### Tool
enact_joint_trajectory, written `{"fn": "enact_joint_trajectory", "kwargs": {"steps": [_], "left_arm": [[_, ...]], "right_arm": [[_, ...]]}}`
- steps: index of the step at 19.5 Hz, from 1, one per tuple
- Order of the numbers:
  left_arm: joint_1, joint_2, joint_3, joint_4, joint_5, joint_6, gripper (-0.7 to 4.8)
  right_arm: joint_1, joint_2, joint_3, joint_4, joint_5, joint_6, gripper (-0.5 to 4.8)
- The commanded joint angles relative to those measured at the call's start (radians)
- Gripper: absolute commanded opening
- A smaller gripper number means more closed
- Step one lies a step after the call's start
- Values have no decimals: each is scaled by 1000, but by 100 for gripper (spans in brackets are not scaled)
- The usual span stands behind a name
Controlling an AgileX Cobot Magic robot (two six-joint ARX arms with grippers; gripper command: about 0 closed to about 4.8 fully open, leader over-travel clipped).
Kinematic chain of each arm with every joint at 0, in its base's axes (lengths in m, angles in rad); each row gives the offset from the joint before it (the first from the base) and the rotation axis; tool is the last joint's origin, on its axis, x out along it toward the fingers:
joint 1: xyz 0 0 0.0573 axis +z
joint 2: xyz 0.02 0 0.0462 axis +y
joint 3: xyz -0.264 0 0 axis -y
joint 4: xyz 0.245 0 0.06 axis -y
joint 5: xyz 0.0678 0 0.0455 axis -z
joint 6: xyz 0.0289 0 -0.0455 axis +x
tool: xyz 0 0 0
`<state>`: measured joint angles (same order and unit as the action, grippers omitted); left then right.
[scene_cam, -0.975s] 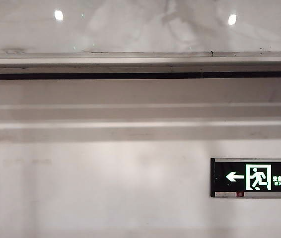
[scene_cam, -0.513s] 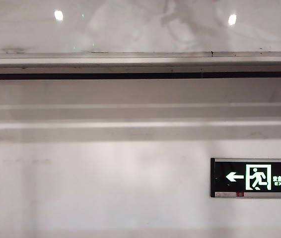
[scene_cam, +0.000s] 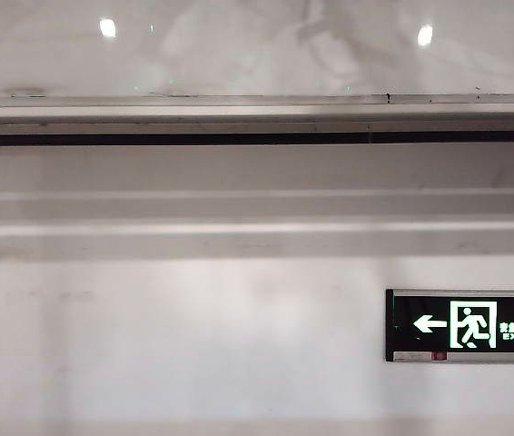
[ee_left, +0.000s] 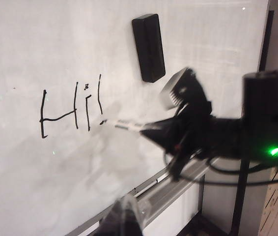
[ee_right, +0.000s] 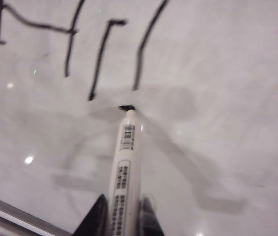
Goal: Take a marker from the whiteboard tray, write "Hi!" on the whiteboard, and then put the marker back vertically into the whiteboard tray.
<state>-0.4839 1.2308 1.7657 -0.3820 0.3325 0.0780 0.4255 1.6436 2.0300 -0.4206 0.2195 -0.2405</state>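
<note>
The right pincer [ee_right: 123, 209] clasps the marker [ee_right: 125, 167], its tip ahead touching the whiteboard [ee_right: 217, 98]. The left pincer [ee_left: 124, 219] hangs apart; I cannot tell its state.

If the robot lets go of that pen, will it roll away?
Probably. The marker has a smooth round barrel, so it would likely roll on a flat spot. It looks stiff and light, pinched by the right gripper against the whiteboard. The left gripper hangs nearby.

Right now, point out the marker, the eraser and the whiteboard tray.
marker [ee_right: 125, 167], right wrist view, middle of its white barrel.
eraser [ee_left: 149, 46], left wrist view, centre of the black block.
whiteboard tray [scene_cam: 257, 121], exterior view, its front ledge.
</note>
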Motion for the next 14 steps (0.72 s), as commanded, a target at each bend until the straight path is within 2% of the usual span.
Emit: {"fn": "enact_joint_trajectory", "kwargs": {"steps": [1, 6, 8, 14], "left_arm": [[0, -3, 3, -20, 5, 1, -6], [-1, -2, 3, -21, 13, 0, -6], [-3, -1, 3, -22, 47, -1, -6], [-37, 5, 3, -23, 48, 0, -6]], "right_arm": [[14, -102, 6, -73, 2, 7, -1], [13, -200, 5, -254, 34, 42, -1], [13, -204, 3, -306, 40, 63, -1], [12, -204, -183, -286, 24, 132, -1]]}}
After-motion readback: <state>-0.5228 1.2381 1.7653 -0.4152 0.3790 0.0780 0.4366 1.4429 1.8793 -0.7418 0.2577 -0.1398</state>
